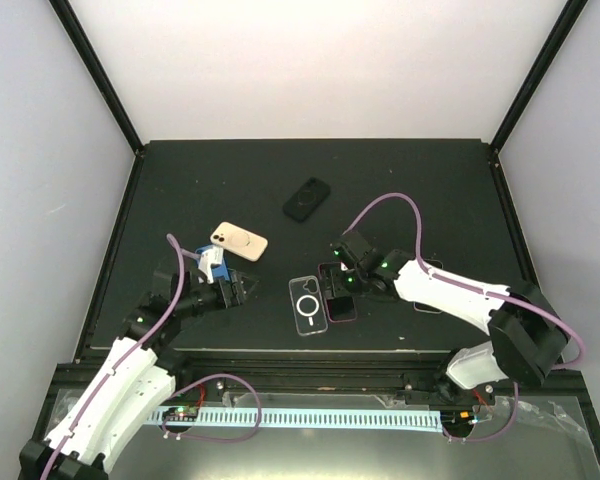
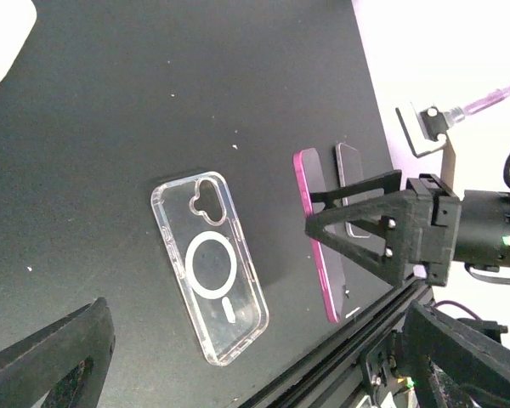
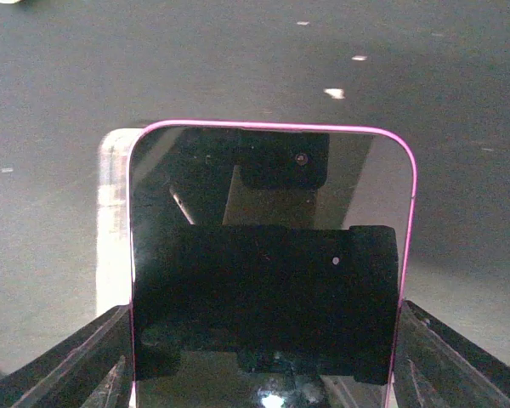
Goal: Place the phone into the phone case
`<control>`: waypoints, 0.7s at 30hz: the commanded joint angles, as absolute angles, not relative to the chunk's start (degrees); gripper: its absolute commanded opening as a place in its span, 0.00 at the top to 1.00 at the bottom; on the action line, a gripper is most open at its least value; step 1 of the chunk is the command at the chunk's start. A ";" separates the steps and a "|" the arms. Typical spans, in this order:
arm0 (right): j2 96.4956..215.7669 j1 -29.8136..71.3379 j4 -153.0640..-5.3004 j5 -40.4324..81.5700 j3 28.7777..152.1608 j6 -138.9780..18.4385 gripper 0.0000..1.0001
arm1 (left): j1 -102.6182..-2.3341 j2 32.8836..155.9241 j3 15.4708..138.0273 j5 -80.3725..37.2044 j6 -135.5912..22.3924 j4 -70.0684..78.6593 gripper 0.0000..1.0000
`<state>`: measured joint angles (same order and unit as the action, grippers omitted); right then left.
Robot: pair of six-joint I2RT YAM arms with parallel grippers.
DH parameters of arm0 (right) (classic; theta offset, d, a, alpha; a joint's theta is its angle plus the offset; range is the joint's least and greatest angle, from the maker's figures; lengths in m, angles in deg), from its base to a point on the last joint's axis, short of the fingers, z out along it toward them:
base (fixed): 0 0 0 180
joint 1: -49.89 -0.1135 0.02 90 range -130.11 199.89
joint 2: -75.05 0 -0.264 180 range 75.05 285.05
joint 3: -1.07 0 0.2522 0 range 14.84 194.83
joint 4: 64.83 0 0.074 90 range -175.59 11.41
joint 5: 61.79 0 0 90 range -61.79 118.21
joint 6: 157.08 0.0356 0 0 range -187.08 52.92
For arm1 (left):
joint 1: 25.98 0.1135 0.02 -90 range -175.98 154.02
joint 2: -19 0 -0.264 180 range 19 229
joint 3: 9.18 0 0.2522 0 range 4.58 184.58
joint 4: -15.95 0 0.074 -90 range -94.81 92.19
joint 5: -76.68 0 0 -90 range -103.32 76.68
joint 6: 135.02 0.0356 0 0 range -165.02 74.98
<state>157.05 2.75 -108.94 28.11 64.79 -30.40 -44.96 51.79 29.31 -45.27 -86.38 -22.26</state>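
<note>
The clear phone case [image 1: 308, 305] with a white ring lies flat near the table's front edge; it also shows in the left wrist view [image 2: 208, 265]. The pink-edged phone [image 1: 340, 300] is just right of it, held nearly flat, screen dark [image 2: 321, 223]. My right gripper [image 1: 337, 283] is shut on the phone's long sides; in the right wrist view the phone [image 3: 268, 255] fills the space between the fingers [image 3: 459, 361]. My left gripper [image 1: 245, 288] is open and empty, left of the case, its fingers [image 2: 55, 357] low in its own view.
A beige phone [image 1: 240, 240] lies behind the left gripper. A black case [image 1: 306, 198] lies at mid table. Another dark phone [image 2: 350, 174] lies under the right arm. The table's front rail [image 1: 310, 352] runs close below the clear case.
</note>
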 commanded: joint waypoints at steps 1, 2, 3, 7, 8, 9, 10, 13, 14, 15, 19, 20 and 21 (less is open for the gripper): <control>154.61 1.46 -103.00 19.62 66.67 -29.72 0.39 | -45.22 49.91 28.24 -42.94 -88.57 -23.14 0.06; 154.64 1.34 -101.95 18.37 66.57 -29.32 0.39 | -45.22 49.99 27.96 -43.13 -88.79 -22.55 0.06; 154.78 1.07 -100.96 17.08 66.52 -28.91 0.40 | -45.22 50.13 27.88 -43.26 -88.94 -22.29 0.06; 156.42 -0.48 -100.04 15.18 67.66 -28.67 0.40 | -45.22 50.94 28.41 -43.48 -88.75 -22.22 0.06; 156.96 -1.00 -100.25 15.27 68.03 -28.77 0.40 | -45.22 50.98 28.40 -43.34 -88.76 -22.00 0.06; 157.43 -1.41 -100.37 15.29 68.21 -28.77 0.40 | -45.22 51.02 28.40 -43.35 -88.77 -22.03 0.06; 157.89 -1.87 -100.11 15.14 68.23 -28.62 0.40 | -45.22 51.05 28.46 -43.35 -88.68 -22.10 0.06; 159.42 -2.65 -98.73 14.99 67.88 -27.92 0.40 | -45.22 51.01 28.54 -43.11 -88.14 -23.06 0.06; 160.14 -2.82 -98.29 14.49 67.86 -27.49 0.40 | -45.22 50.93 28.45 -42.93 -88.07 -23.25 0.06; 161.04 -3.05 -97.72 13.97 68.02 -26.86 0.40 | -45.22 50.91 28.36 -42.86 -88.01 -23.28 0.06; 164.77 -4.18 -96.45 12.63 69.14 -24.21 0.40 | -45.22 50.80 27.59 -42.83 -88.56 -22.35 0.07; 165.65 -4.31 -96.43 13.02 69.55 -24.02 0.40 | -45.16 50.91 27.53 -42.87 -88.70 -21.98 0.07; 166.60 -4.34 -96.29 13.33 69.77 -23.91 0.40 | -45.22 51.06 27.66 -43.08 -88.70 -21.68 0.07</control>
<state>164.33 -3.52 -99.76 14.54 66.84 -26.24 -44.96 50.94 27.78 -43.47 -88.15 -22.36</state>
